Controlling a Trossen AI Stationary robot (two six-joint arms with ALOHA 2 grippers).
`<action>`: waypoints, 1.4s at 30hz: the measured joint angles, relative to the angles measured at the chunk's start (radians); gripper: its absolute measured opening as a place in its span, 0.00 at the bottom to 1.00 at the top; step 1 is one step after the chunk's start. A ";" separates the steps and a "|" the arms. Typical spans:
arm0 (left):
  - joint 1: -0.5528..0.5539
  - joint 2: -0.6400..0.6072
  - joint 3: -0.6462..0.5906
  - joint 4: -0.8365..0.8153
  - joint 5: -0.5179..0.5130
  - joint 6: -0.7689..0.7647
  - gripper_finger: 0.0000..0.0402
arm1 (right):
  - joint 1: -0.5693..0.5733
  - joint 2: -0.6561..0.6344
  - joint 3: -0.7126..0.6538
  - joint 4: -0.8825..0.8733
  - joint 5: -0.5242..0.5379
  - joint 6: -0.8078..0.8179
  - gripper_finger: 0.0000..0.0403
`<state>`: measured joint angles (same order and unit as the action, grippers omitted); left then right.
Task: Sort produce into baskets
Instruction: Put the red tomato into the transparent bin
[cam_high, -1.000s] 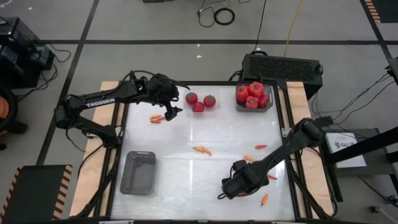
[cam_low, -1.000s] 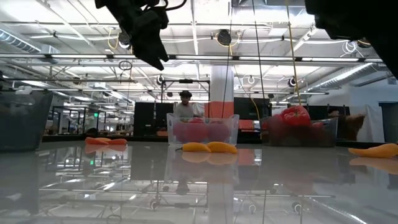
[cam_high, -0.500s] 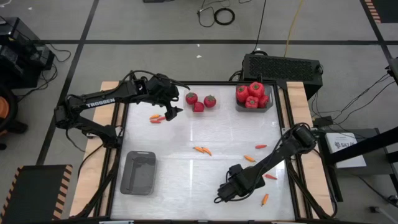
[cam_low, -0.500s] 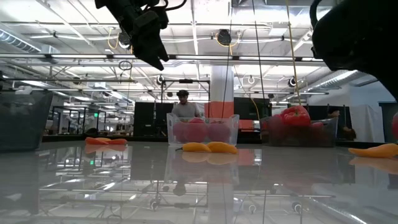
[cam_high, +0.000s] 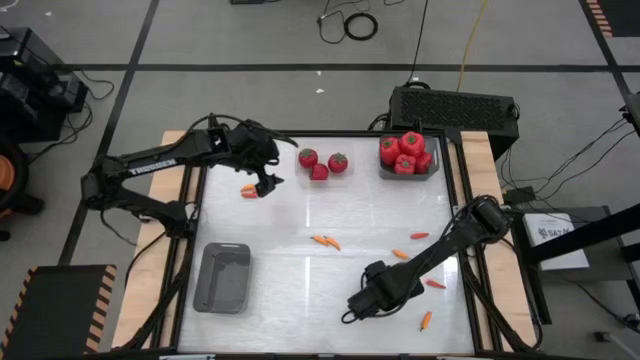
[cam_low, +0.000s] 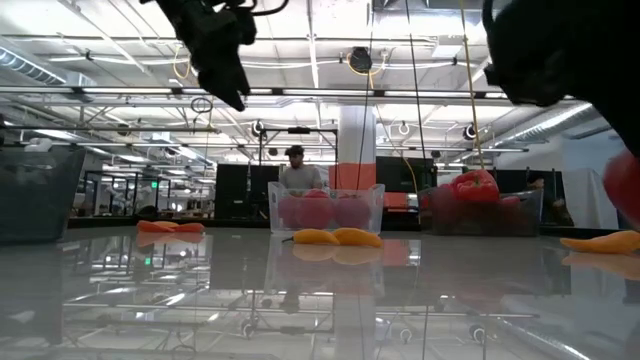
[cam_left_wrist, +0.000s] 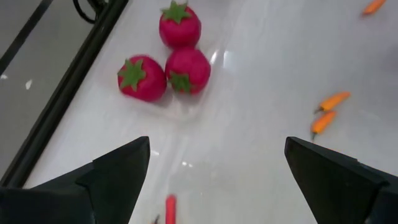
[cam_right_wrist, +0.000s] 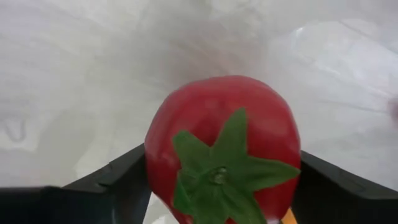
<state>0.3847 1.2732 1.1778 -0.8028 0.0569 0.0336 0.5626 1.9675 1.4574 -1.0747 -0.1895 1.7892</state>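
My right gripper (cam_high: 360, 305) stands near the table's front right, pointing down, shut on a round red tomato (cam_right_wrist: 221, 137) with a green top. The gripper hides this tomato in the high view. My left gripper (cam_high: 267, 182) hangs open above the table at the far left, over small peppers (cam_high: 250, 190). Three tomatoes (cam_left_wrist: 166, 65) lie in a clear plastic tray just beyond it. One grey basket (cam_high: 432, 172) at the far right holds several red bell peppers. A second grey basket (cam_high: 222, 277) lies at the near left. Orange peppers (cam_high: 323, 241) are scattered mid-table. My right gripper pinches the tomato between its two fingers (cam_right_wrist: 124, 180), one on each of two opposite sides (cam_right_wrist: 154, 149). The fingers come from above, pointing down. The tomato sits upright, its green top (cam_right_wrist: 217, 174) facing the wrist. Whether it is clear of the table, I cannot tell.
More peppers (cam_high: 436, 283) lie around my right arm (cam_high: 400, 254), (cam_high: 419, 236),, (cam_high: 426, 320). A black box (cam_high: 455, 105) stands beyond the far edge. Wooden strips (cam_high: 500, 250) run along the table's left and right sides. A person (cam_low: 297, 170) shows in the room behind.
My right gripper has sunk toward the table and drifted a little toward the near left edge. In the low view, its dark bulk has come lower and the red tomato has slid into sight at the right border.
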 joint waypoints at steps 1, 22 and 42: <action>0.000 -0.016 0.000 -0.017 0.000 -0.002 0.94 | -0.007 -0.012 0.000 -0.002 0.000 -0.014 0.72; -0.159 -0.326 -0.399 0.263 -0.001 -0.444 0.94 | -0.577 -0.351 0.001 0.145 0.423 -0.693 0.73; -0.346 -0.248 -0.437 0.375 -0.168 -0.658 0.94 | -1.039 -0.099 0.000 0.703 0.263 -1.061 0.73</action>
<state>0.0383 1.0252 0.7412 -0.4274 -0.1113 -0.6243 -0.4767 1.8681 1.4570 -0.3719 0.0738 0.7284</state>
